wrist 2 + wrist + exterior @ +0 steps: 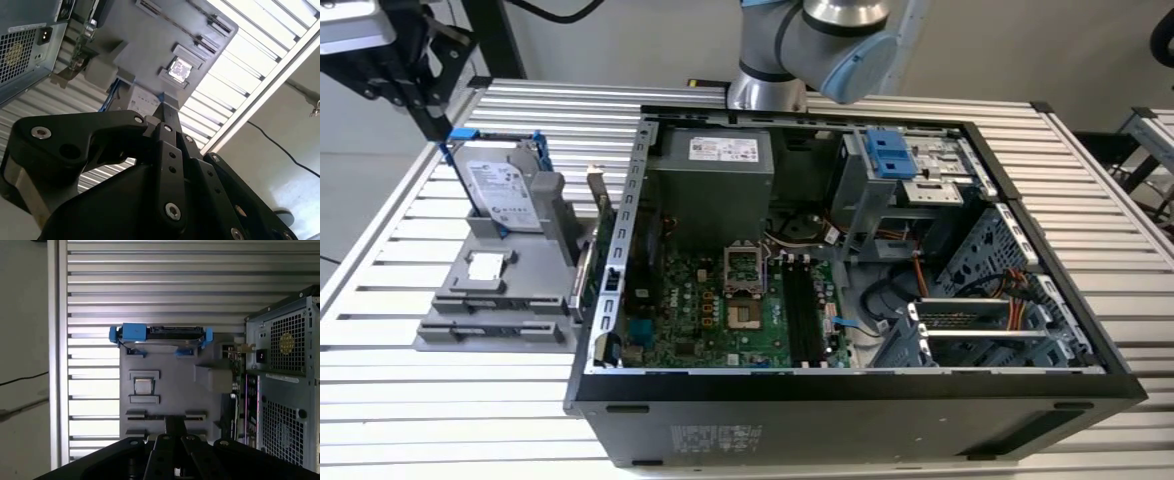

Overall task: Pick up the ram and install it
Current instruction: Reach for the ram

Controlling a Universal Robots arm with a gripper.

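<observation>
- Currently, the ram [155, 417] is, as far as I can judge, the thin dark strip standing on edge between two clips of the grey fixture [210, 405]. It is not yet picked up.
- The fixture lies on the slatted table [400, 400], just beside the outer wall of the open computer case [854, 385], on the exterior view's left.
- The same fixture carries a small square chip [143, 386] in its own recess. The hard drive [162, 332] in its blue frame stands at the end away from the ram.
- The gripper [175, 422] has its fingers pressed together with nothing between them. In the first wrist view its tip lines up over the ram's end of the fixture.
- In the exterior view the gripper [438, 126] hangs well above the fixture, touching nothing.
- Step in hand, by my judgement: the approach to the pick. No grasp is made and nothing is installed.
- The long black memory slots [801, 310] on the motherboard inside the case stand without a stick in them, as far as shows.
- What the pick calls for:
  - The jaws must be parted.
  - The pads must be squared across the thin board.
  - The descent must be straight between the clips.
- Risk: an off-centre grip could tilt the stick in its holder.
</observation>
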